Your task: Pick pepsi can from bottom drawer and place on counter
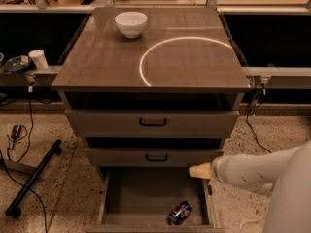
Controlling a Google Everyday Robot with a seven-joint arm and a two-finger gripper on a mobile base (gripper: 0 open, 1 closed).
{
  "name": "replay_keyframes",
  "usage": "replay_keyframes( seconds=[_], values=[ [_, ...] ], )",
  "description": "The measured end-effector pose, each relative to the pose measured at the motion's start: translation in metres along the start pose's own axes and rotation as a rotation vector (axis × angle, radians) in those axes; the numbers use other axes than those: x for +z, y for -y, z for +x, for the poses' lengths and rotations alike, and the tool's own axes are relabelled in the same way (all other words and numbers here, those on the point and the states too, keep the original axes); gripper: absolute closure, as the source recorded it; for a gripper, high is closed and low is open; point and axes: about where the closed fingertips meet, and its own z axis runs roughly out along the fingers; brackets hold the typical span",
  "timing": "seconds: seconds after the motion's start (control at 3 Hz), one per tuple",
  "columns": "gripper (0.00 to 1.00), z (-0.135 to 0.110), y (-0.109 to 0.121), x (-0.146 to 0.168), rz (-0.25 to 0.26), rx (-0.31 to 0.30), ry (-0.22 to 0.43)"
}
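Note:
The pepsi can (180,212), blue with red and white marks, lies on its side near the front right of the open bottom drawer (141,198). My gripper (199,170) shows as a pale tan tip at the end of the white arm, above the drawer's back right corner. It is just under the middle drawer's front, above and behind the can and apart from it. The counter (112,62) is glossy grey-brown with a bright curved light reflection.
A white bowl (130,23) stands at the counter's back left. Two upper drawers with black handles (153,123) are shut or nearly shut. A black pole (34,178) and cables lie on the floor at left. A paper cup (38,58) stands on a left ledge.

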Motion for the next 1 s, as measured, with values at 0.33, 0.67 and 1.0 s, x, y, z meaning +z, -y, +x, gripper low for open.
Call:
replay_keyframes(
  seconds=[0.33,0.67,1.0],
  values=[
    [0.0,-0.017,-0.0218,0.0036,-0.09,-0.058,0.006],
    [0.0,-0.0179,-0.0216,0.0037,-0.081,-0.052,0.007],
    [0.0,-0.0197,-0.0152,0.0076,-0.025,-0.006,0.003]
  ],
)
